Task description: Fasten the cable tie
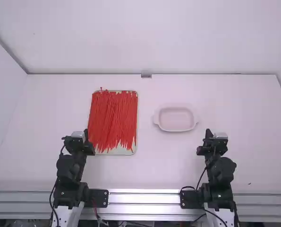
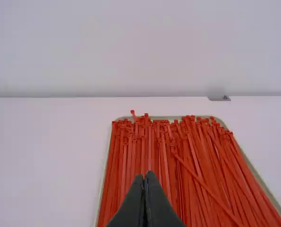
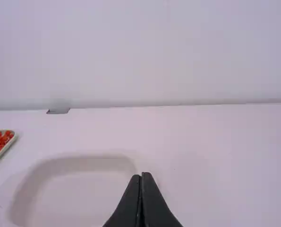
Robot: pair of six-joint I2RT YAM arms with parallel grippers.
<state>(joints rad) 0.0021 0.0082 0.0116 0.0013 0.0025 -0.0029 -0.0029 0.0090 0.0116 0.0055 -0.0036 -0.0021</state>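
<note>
The left gripper (image 2: 145, 176) and right gripper (image 3: 141, 175) are resting with fingers pressed together, empty. The cable ties (image 2: 178, 161) are lying tightly packed just ahead of the left fingertips, so pinching there is risking snagging several at once.

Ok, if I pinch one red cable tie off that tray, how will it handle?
Probably floppy and light: each red cable tie is a long thin strip, so its free end should droop. Hard to single out, I'd guess, since they lie packed and crossing on the tray, so neighbours may drag along.
</note>
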